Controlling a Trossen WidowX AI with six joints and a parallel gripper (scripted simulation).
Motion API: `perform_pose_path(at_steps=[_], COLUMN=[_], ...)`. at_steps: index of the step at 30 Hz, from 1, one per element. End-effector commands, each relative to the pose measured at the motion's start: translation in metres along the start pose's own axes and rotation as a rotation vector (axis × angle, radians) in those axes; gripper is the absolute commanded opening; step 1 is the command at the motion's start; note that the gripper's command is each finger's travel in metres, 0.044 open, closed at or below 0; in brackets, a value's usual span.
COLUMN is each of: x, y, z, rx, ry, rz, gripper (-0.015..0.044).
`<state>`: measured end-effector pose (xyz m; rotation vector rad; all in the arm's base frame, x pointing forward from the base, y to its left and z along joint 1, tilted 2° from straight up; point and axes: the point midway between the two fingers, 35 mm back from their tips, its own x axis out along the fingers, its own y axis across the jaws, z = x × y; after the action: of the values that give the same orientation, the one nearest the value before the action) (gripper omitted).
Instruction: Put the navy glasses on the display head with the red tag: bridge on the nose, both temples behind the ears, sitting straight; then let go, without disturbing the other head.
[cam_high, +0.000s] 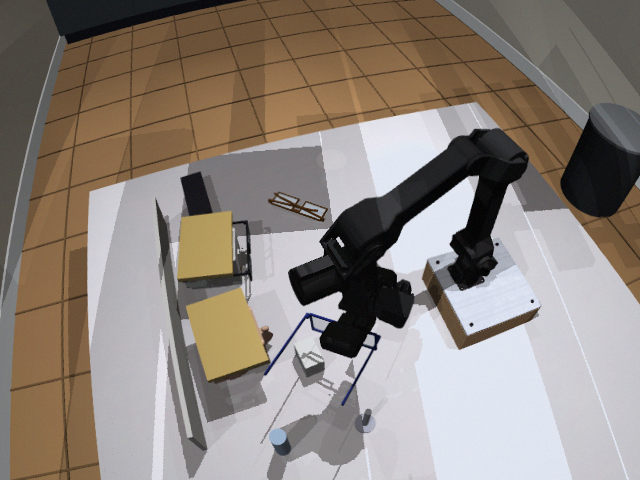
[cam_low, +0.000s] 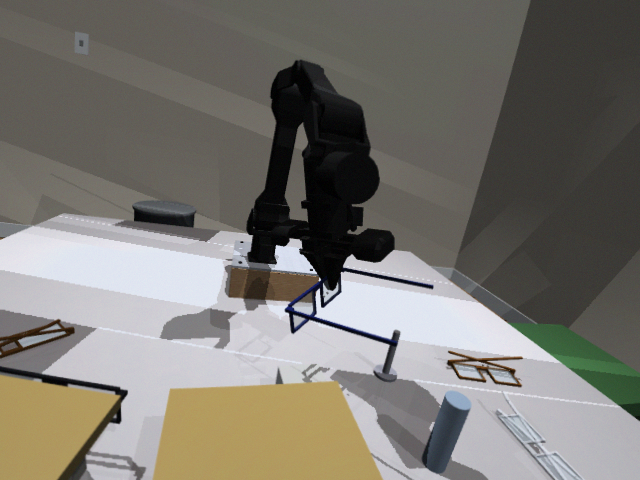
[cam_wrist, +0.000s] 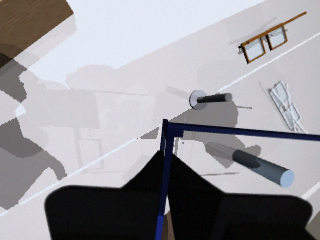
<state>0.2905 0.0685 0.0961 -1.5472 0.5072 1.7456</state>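
Note:
The navy glasses (cam_high: 287, 344) (cam_low: 342, 326) (cam_wrist: 240, 131) hang in the air above the table with temples spread. My gripper (cam_low: 331, 287) (cam_wrist: 163, 155) is shut on their front frame; its fingertips are hidden in the top view. In that view the temples point down and left, and one temple's end is just right of the nearer head's yellow top (cam_high: 227, 333) (cam_low: 258, 428). A brown nose-like part (cam_high: 265, 330) sticks out from that head, which wears no visible glasses. The other head, under its own yellow top (cam_high: 206, 245) (cam_low: 46, 418), wears black glasses (cam_high: 249, 250). No red tag is visible.
A pale block (cam_high: 310, 361) stands below the glasses. A grey post (cam_high: 367, 415) (cam_low: 391, 353) and a blue cylinder (cam_high: 280, 443) (cam_low: 447, 431) (cam_wrist: 262, 167) stand nearby. An upright panel (cam_high: 176, 341) is behind the heads. Brown glasses (cam_low: 483, 376) and clear glasses (cam_low: 537, 448) lie farther off.

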Motion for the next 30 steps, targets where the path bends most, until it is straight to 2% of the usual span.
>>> perform_pose_path(at_steps=[1,30], x=[-0.008,-0.062], y=[0.006,0.081], z=[-0.016,-0.113], rx=[0.017,0.153], ry=[-0.009,0.033], rz=[-0.037,-0.299], gripper=[0.0000,0.0000])
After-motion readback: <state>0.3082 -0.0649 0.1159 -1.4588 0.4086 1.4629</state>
